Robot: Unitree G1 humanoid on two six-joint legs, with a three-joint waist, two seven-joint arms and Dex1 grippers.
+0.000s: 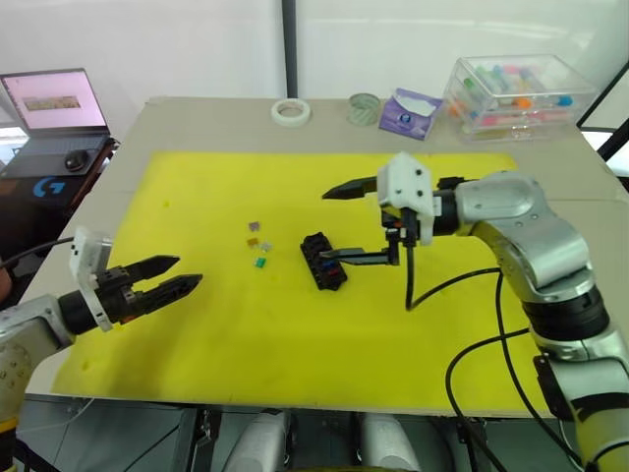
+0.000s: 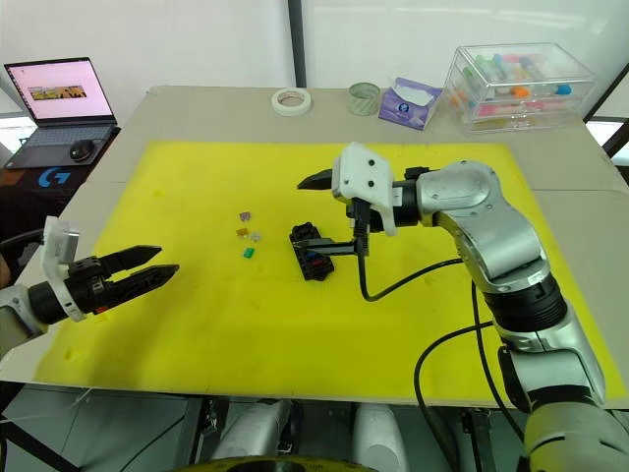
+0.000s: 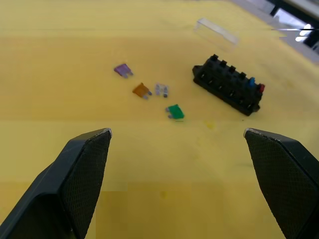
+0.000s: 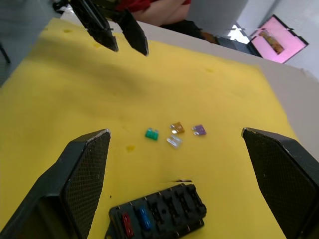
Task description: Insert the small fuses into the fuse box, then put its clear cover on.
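Fuse box (image 1: 322, 261) mid yellow mat (image 1: 197, 334), red + blue fuses already in. Four loose fuses (image 1: 258, 243) just left of box. Right gripper (image 1: 339, 224) over box, jaws spread, empty. Left gripper (image 1: 172, 273) jaws spread, well left of box. Risk: tiny fuses skid or flip when pinched.

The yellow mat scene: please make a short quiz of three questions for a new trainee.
1. True or false: the fuse box already holds a red and a blue fuse.
2. How many loose fuses lie on the yellow mat?
A. two
B. four
C. six
3. Fill the gap: the right gripper is open and hovers by the ____.

Key: 1 true. 2 B: purple, orange, grey and green. 3 fuse box.
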